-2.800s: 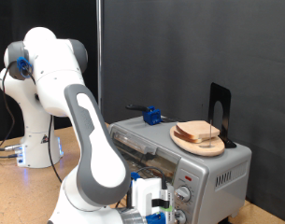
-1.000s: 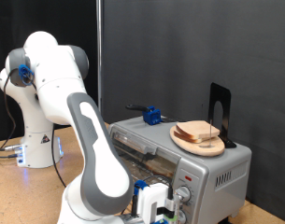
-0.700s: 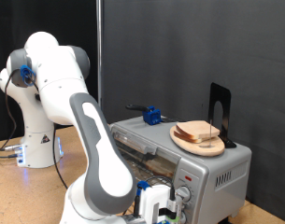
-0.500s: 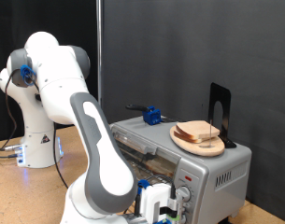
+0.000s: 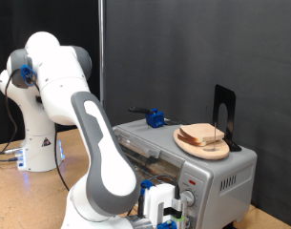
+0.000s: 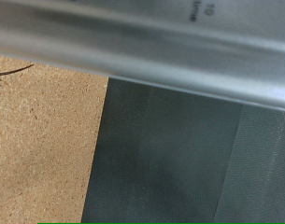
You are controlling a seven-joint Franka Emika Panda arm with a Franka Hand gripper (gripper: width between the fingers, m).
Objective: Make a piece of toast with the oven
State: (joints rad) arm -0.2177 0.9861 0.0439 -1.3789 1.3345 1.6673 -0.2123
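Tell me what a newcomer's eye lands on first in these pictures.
The big white robot arm fills the exterior view's left and bends down to the bottom edge, where its gripper sits low in front of the oven. On the oven's top, toward the exterior view's right, a round wooden plate carries the piece of toast, beside a small blue object. The wrist view shows only a blurred grey metal band over a brown board and a large dark grey panel.

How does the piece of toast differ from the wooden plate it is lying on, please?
The piece of toast is squarish and pale beige with a brown crust; the wooden plate is round and evenly tan. The toast is smaller, and the plate's rim shows around it. Both are thin and flat, and sit on top of the oven.
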